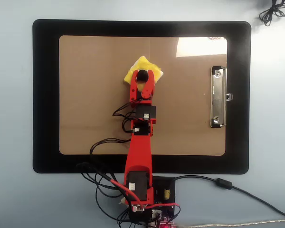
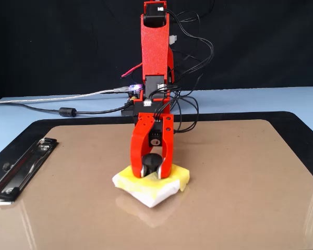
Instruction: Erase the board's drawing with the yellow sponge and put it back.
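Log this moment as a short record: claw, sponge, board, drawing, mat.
claw: closed around the sponge's black knob, pointing down
yellow sponge: flat on the board, turned corner-on in the overhead view
board: brown clipboard, silver clip at its right edge in the overhead view
drawing: no marker line visible in either view
mat: black, under the board

No text, label, brand, number or sign could be read in either view. The board (image 1: 95,118) was plain brown, its clip (image 1: 218,97) bare metal, and the mat (image 1: 45,95) plain black. The sponge (image 2: 161,186) carried no print. The red arm (image 2: 155,47) and the small circuit board at its base (image 1: 154,219) showed nothing legible; any markings there were too small and blurred to make out.
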Robot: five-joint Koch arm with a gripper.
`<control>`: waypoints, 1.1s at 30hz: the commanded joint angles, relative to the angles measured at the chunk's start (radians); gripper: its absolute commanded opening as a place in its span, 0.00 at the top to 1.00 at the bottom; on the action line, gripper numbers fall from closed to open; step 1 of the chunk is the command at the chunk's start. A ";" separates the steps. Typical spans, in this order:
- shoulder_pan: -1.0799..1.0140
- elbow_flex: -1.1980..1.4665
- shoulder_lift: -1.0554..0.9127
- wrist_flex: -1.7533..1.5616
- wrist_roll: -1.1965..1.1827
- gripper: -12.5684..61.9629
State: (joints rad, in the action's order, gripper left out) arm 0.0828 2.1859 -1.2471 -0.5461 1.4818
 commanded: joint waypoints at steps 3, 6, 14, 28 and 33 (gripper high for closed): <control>0.080 0.333 -0.293 -0.012 0.067 0.94; 0.115 0.462 -0.451 -0.011 0.091 0.94; 0.120 -0.034 0.025 -0.012 0.089 0.94; 0.330 -0.008 -0.657 0.699 0.192 0.94; 0.584 -0.069 -0.713 0.784 0.385 0.94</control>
State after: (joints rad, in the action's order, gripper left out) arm 0.6167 2.1829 -1.9313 0.2470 1.7932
